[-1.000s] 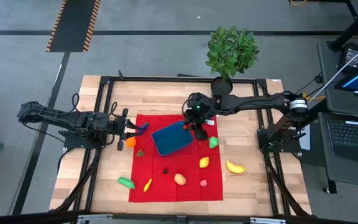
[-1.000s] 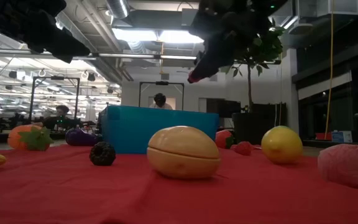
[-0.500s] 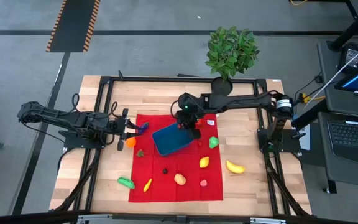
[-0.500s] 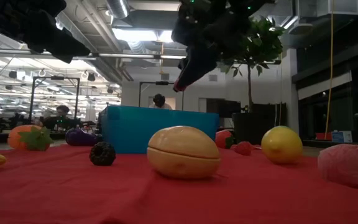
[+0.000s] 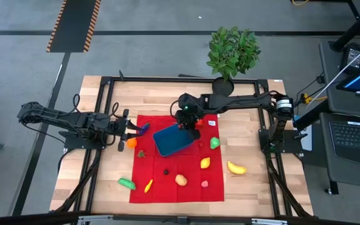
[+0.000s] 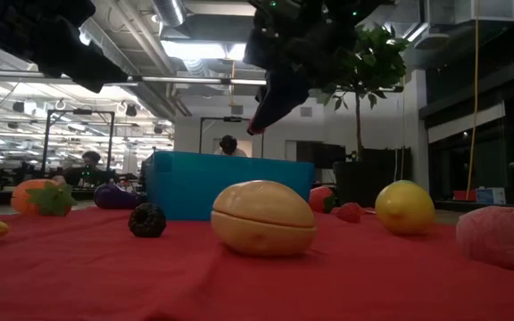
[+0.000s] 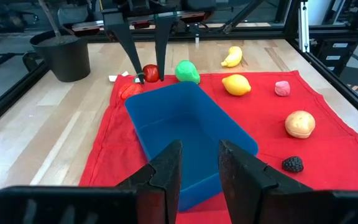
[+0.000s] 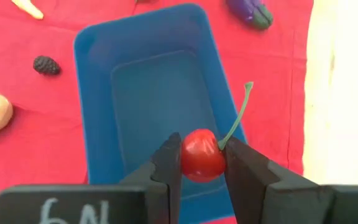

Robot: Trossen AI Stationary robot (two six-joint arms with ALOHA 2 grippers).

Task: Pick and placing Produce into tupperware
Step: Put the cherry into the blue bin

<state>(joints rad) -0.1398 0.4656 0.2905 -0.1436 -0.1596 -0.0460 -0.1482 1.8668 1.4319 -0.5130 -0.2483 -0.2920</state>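
Note:
The blue tupperware (image 5: 174, 140) sits on the red cloth (image 5: 167, 184), with produce scattered around it. My right gripper (image 5: 182, 125) hangs over the tupperware's right end, shut on a red cherry (image 8: 202, 154) with a green stem (image 8: 238, 117). In the left wrist view the cherry (image 7: 150, 73) shows just above the container's far rim. My left gripper (image 7: 199, 168) waits at the cloth's left edge, open, with nothing between its fingers. My right gripper pinches the cherry's round body (image 8: 194, 163) between its two fingers, one on each side. The fingers slant down from the table's right. The cherry is lifted clear above the tupperware's right end, and its stem sticks out past one finger.
On the cloth lie a green pepper (image 7: 187, 70), a lemon (image 7: 237, 84), a pink piece (image 7: 282, 88), a potato (image 7: 299, 123), a blackberry (image 7: 292, 163) and an eggplant (image 8: 250, 11). A banana (image 5: 235, 167) lies on the bare wood. A potted plant (image 5: 231, 53) stands at the far edge.
My right gripper has carried the cherry a short way toward the table's left, further over the tupperware, sinking slightly, then stopped. It stays shut on the cherry.

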